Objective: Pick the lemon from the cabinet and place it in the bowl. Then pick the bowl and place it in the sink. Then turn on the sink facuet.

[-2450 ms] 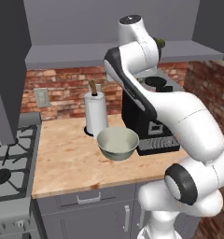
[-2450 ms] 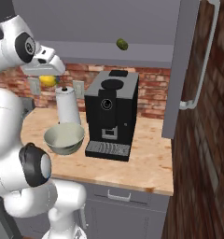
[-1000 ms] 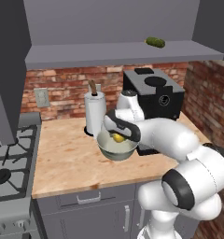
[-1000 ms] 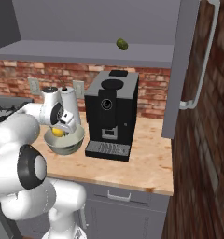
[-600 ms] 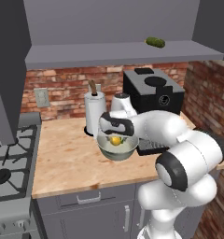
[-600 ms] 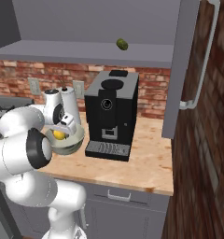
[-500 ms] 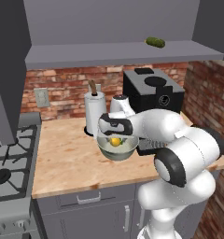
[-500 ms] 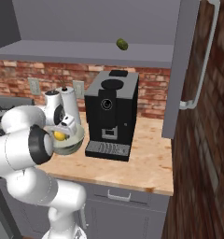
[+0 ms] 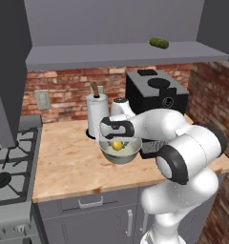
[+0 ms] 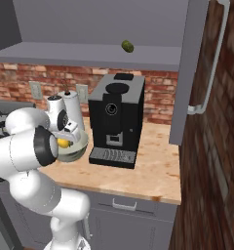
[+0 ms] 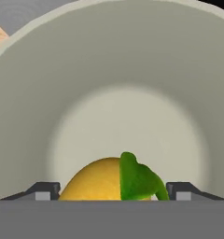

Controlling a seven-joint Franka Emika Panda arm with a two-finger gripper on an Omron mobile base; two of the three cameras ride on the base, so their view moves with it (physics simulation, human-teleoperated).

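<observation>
The yellow lemon is held inside the cream-green bowl, which stands on the wooden counter in front of the paper towel roll. My gripper reaches down into the bowl. In the hand view the lemon, with its green leaf, is gripped between the two fingertips, and the bowl's pale inside curves around it. The grey cabinet shelf runs above. The sink and faucet are out of view.
A dark green oblong vegetable lies on the shelf. A black coffee machine stands right of the bowl, a paper towel roll behind it. The stove is at the left; a cabinet door hangs open.
The arm came down from the shelf with the lemon and lowered it into the bowl. Over the last half second the hand has stayed almost still in the bowl.
</observation>
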